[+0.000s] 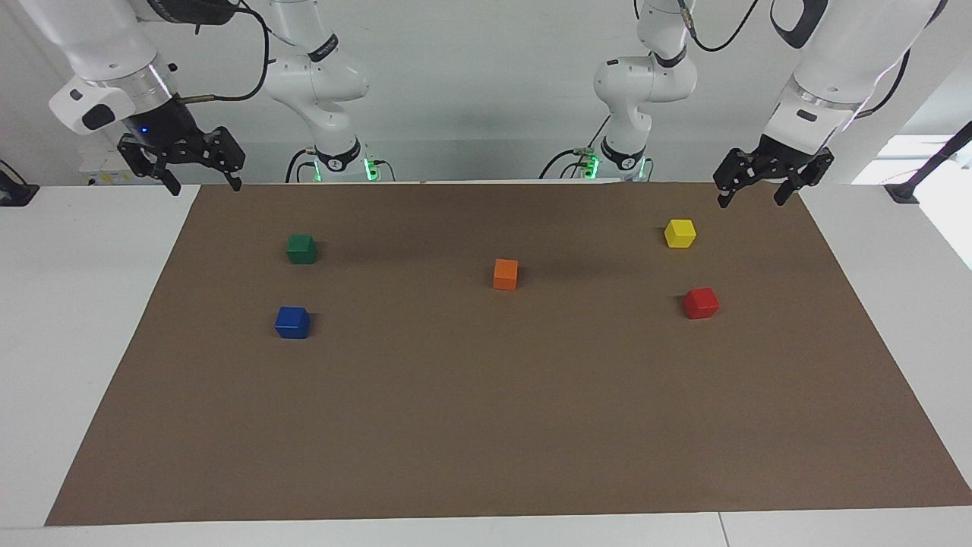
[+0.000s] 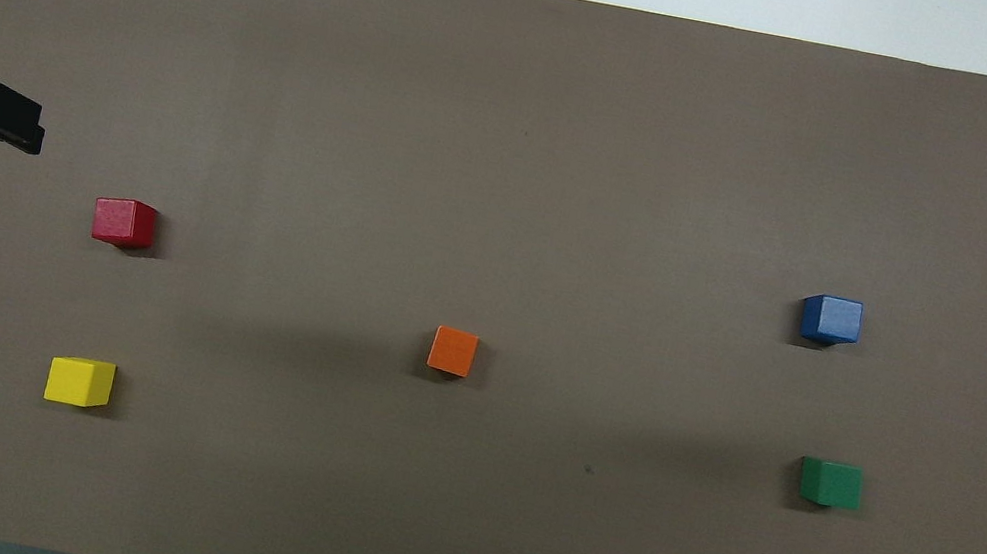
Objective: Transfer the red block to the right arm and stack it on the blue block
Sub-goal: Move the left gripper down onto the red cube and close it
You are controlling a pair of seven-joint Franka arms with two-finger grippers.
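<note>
red block sits on the brown mat toward the left arm's end of the tabletop, farther from the robots than the yellow cube. left pincer, wide and empty, should drop squarely over it. right pincer waits wide. blue block untouched. count: five cubes, two pincers.

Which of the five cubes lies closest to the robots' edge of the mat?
The yellow block, at the left arm's end. It sits nearer the robots than the green block, and the orange, red and blue ones lie farther out.
</note>
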